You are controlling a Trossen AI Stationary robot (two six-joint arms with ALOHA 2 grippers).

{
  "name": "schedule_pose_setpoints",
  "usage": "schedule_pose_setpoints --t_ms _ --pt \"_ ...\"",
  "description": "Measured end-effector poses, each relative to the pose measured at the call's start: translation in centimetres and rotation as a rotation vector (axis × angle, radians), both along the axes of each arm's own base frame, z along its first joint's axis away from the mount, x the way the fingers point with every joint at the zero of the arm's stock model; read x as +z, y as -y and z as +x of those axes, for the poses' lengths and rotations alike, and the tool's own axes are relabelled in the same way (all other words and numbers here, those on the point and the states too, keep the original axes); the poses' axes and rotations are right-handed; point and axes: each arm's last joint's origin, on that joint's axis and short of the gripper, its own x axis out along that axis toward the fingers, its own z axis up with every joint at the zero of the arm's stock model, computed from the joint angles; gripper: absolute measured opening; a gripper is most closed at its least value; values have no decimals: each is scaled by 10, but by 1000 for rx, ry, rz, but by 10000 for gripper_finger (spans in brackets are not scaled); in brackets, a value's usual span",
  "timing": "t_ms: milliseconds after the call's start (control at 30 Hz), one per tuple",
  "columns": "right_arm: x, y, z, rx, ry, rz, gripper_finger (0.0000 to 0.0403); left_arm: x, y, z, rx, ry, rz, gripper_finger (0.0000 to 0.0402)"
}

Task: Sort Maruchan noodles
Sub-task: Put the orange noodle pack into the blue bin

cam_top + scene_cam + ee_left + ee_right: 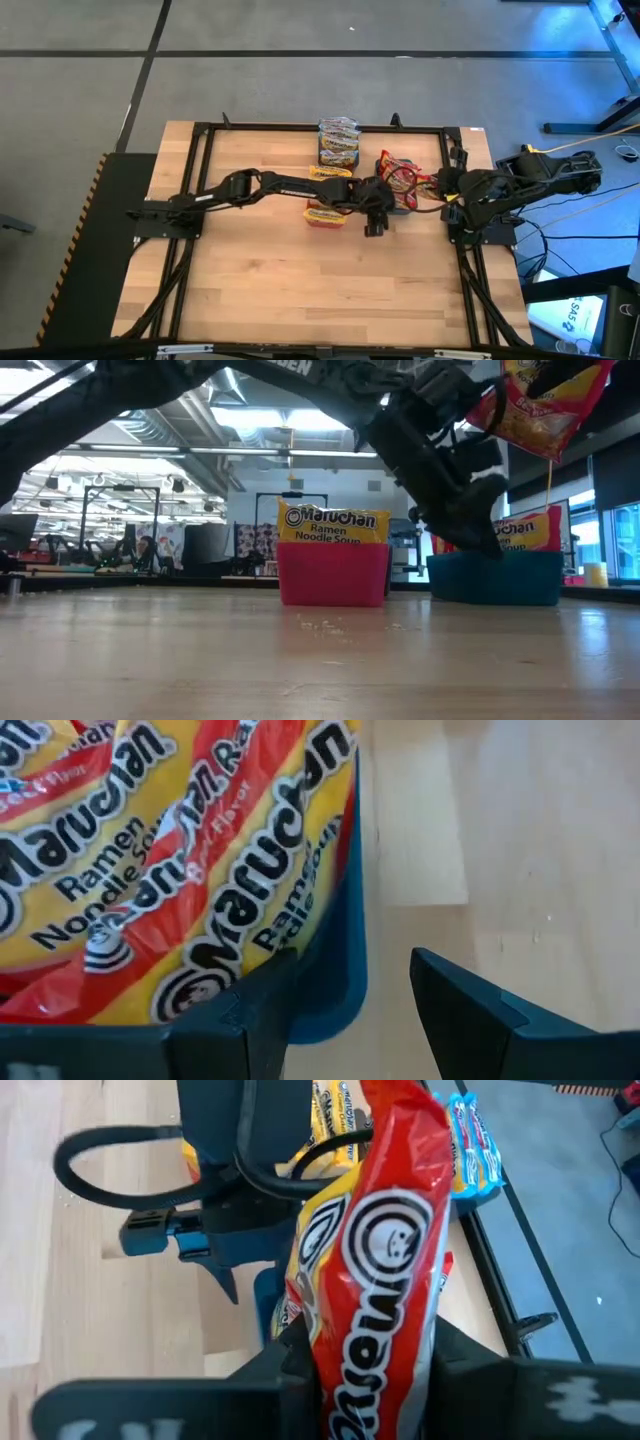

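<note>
My right gripper [372,1380] pinches a red-and-yellow Maruchan packet [385,1250] by its crinkly edge, light, floppy, slippery between the jaws, above the teal bin [495,578], while my left gripper [350,1005] hangs released, empty.

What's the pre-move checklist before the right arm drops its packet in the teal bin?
1. Right gripper clamped on red Maruchan packet: ok.
2. Packet clear of the table, held high in the low view: ok.
3. Left gripper empty, jaws apart: ok.
4. Left gripper clear of the teal bin: not ok, it hangs at the bin's rim.
5. Room in the teal bin for another packet: cannot tell; packets already fill it.
6. Red bin untouched: ok.
</note>
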Motion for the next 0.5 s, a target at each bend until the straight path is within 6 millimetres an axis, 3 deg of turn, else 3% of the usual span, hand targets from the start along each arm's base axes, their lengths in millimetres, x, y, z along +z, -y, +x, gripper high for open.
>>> schedule_pose_setpoints --t_ms 267,500 --pt "0 0 0 1 1 2 69 -1 0 -1 -37 -20 -29 192" --pt "-2 -2 7 0 -16 -7 69 -13 -6 1 -41 -33 -42 192"
